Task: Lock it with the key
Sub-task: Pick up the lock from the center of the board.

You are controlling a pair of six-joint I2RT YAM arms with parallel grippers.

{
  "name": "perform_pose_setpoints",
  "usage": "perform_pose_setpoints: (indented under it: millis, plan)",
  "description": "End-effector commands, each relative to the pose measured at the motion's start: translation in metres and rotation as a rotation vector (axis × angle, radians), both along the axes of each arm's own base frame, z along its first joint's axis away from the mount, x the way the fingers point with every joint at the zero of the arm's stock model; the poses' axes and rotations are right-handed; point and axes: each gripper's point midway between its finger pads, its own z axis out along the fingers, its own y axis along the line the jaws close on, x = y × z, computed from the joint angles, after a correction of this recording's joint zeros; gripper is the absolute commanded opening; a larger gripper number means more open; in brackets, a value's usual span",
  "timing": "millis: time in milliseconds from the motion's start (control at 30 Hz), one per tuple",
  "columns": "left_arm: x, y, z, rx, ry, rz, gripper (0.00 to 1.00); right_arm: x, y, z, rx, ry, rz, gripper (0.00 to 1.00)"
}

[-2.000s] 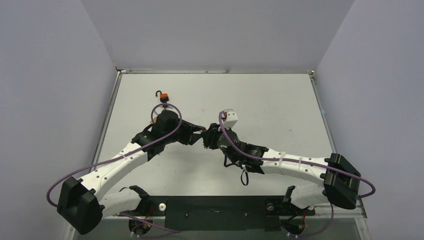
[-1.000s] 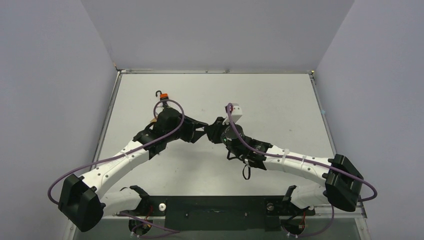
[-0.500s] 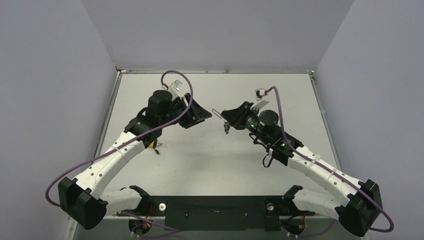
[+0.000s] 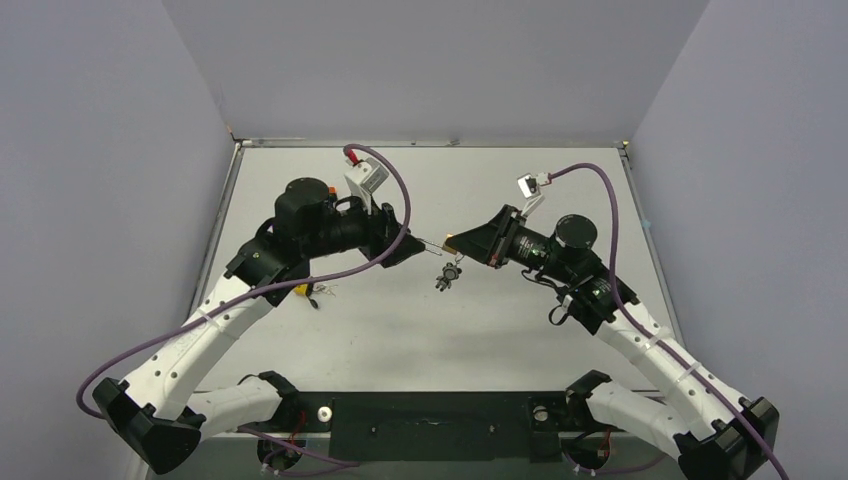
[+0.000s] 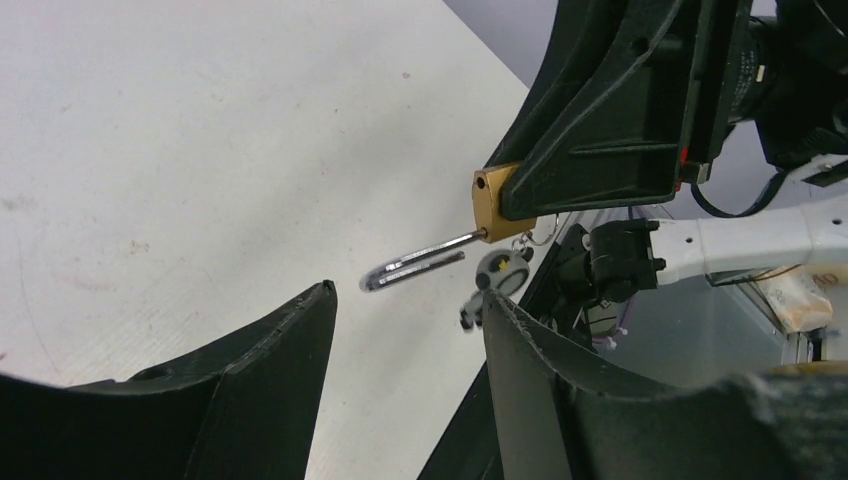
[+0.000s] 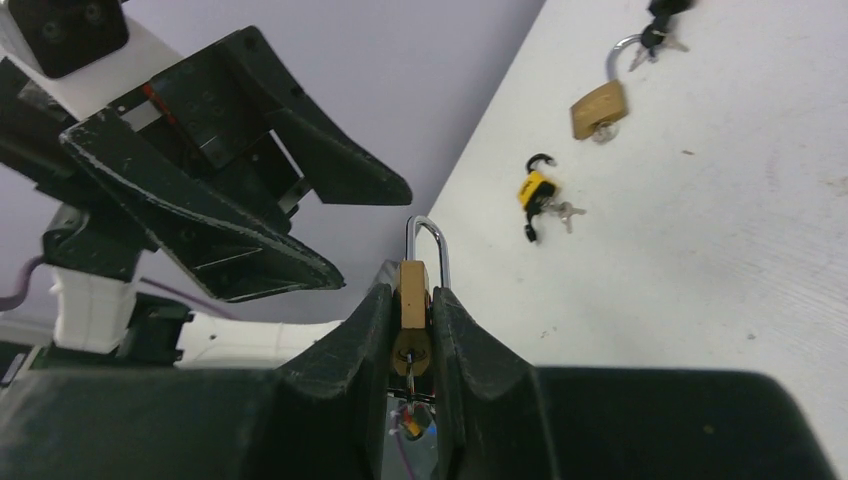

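Padlocks and two arms show in the view from above. A small brass padlock with a silver hoop (image 4: 449, 240) is up in the air over the middle of the white counter (image 4: 400, 340). The right jaws are clenched on its brass body. The hoop points at the left jaws, which are spread wide and hold nothing. A little silver figure (image 4: 446, 276) hangs under the lock. A tiny yellow padlock (image 4: 302, 290) lies nearer the counter's left edge.

From the left wrist, the hoop (image 5: 415, 265) reaches toward the gap between the left jaws without touching them. One end of it looks free of the body.

From the right wrist, the brass body (image 6: 412, 290) sits squeezed between the right jaws. The yellow padlock (image 6: 538, 188) and a second brass padlock (image 6: 598, 108) lie on the counter.
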Motion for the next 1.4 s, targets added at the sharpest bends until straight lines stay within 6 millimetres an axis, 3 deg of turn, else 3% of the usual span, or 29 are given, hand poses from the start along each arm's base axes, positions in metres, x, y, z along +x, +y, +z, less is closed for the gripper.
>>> perform_pose_setpoints:
  millis: [0, 100, 233, 633, 1000, 1367]
  plan:
    - [-0.029, -0.005, 0.054, -0.059, -0.189, -0.190, 0.53, -0.033, -0.003, 0.067, 0.135, -0.102, 0.118, 0.00]
    - [-0.045, -0.004, 0.074, -0.081, -0.226, -0.260, 0.53, -0.040, -0.006, 0.078, 0.148, -0.121, 0.131, 0.00]
    - [-0.061, -0.004, 0.086, -0.099, -0.223, -0.331, 0.51, -0.047, -0.009, 0.094, 0.172, -0.152, 0.139, 0.00]
    - [-0.072, -0.006, 0.103, -0.143, -0.242, -0.388, 0.48, -0.063, -0.015, 0.128, 0.226, -0.194, 0.173, 0.00]
    - [-0.077, -0.008, 0.114, -0.190, -0.247, -0.411, 0.44, -0.057, -0.012, 0.128, 0.205, -0.184, 0.164, 0.00]
    - [-0.069, -0.011, 0.117, -0.193, -0.266, -0.389, 0.42, -0.049, -0.004, 0.124, 0.216, -0.152, 0.171, 0.00]
